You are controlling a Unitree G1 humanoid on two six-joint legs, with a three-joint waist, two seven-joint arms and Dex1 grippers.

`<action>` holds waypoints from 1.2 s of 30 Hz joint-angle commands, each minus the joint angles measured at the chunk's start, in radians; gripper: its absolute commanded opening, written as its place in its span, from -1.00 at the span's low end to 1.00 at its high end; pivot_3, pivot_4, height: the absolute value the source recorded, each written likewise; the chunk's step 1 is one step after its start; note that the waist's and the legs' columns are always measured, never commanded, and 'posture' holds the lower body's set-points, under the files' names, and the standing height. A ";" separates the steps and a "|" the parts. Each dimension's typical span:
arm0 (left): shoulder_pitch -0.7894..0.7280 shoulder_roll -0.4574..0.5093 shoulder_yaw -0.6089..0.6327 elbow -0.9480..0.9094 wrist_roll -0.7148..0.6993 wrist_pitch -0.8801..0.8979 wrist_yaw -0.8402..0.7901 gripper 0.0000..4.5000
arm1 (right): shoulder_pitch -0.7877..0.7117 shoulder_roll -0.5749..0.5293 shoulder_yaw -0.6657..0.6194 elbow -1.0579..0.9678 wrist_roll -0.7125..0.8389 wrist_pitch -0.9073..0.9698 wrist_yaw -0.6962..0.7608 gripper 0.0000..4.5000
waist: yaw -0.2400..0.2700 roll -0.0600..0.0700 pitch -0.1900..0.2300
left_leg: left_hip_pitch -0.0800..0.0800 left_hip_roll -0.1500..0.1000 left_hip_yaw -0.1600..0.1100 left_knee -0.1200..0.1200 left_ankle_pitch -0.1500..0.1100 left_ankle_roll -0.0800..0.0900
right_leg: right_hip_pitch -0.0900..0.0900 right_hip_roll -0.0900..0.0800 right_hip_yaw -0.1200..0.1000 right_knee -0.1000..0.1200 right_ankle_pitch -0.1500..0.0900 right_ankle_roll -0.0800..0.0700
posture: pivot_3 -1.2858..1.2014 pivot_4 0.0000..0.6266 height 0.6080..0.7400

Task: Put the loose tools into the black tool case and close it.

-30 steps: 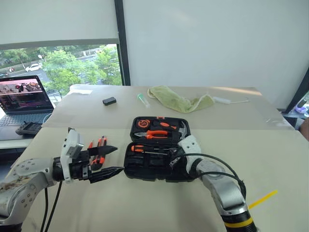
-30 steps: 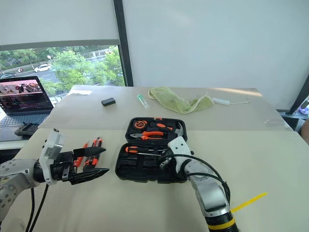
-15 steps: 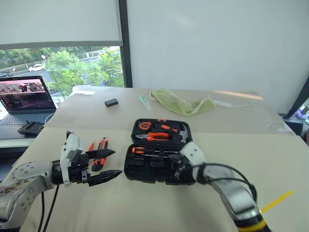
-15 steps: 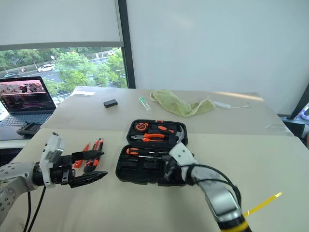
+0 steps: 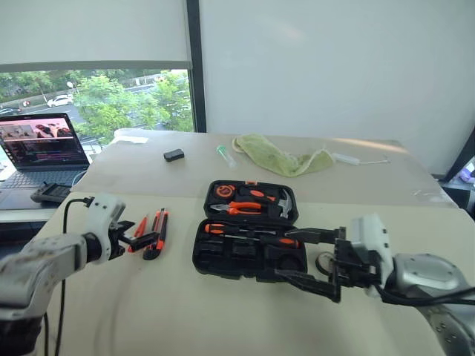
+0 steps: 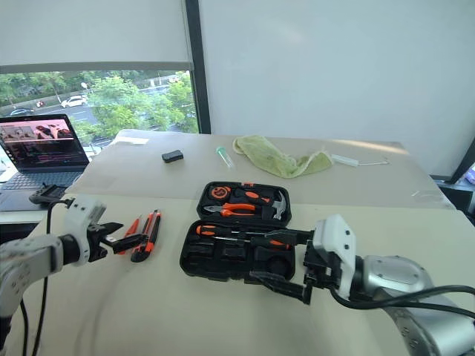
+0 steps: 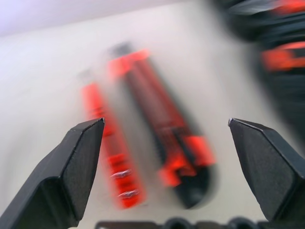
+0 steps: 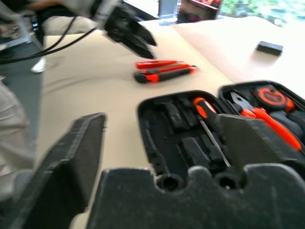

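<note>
The black tool case lies open mid-table. Two orange-and-black screwdrivers rest in its near half. Pliers, hammer and tape measure sit in the far half. The orange-black utility knife and the small orange tester screwdriver lie on the table left of the case. My left gripper is open just above them, and the left wrist view frames the knife and tester between its fingers. My right gripper hangs open and empty over the case's near right corner, pointing left.
An open laptop and a dark handset stand at the far left. On the far table lie a small black box, a clear tube, a green cloth and a white cable.
My right gripper opened, left a second screwdriver in the case, then lifted back and turned to point left. My left gripper swung out and down over the knife and tester.
</note>
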 commanded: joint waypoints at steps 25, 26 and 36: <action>-0.121 -0.100 -0.150 0.303 0.196 0.048 0.036 0.11 | 0.074 -0.079 -0.035 -0.069 -0.024 -0.111 -0.093 1.00 | 0.013 0.002 -0.001 | -0.002 -0.003 -0.002 0.000 0.001 0.001 | -0.001 -0.016 -0.001 0.000 0.000 0.000 | 0.03 -0.52 1.00; -0.118 -0.102 -0.146 0.302 0.199 0.043 0.034 -0.03 | 0.075 -0.082 -0.036 -0.068 -0.024 -0.111 -0.094 1.00 | 0.013 0.002 -0.001 | -0.002 -0.003 -0.002 0.000 0.001 0.002 | -0.001 -0.016 -0.001 0.000 0.000 0.001 | 0.03 -0.52 1.00; -0.170 -0.154 0.121 0.295 0.040 -0.188 -0.158 -0.81 | 0.136 -0.069 -0.070 -0.107 -0.041 -0.114 -0.154 1.00 | 0.018 0.002 -0.001 | -0.005 -0.003 -0.002 0.000 0.002 0.003 | -0.002 -0.018 -0.002 0.000 0.001 0.001 | 0.03 -0.52 1.00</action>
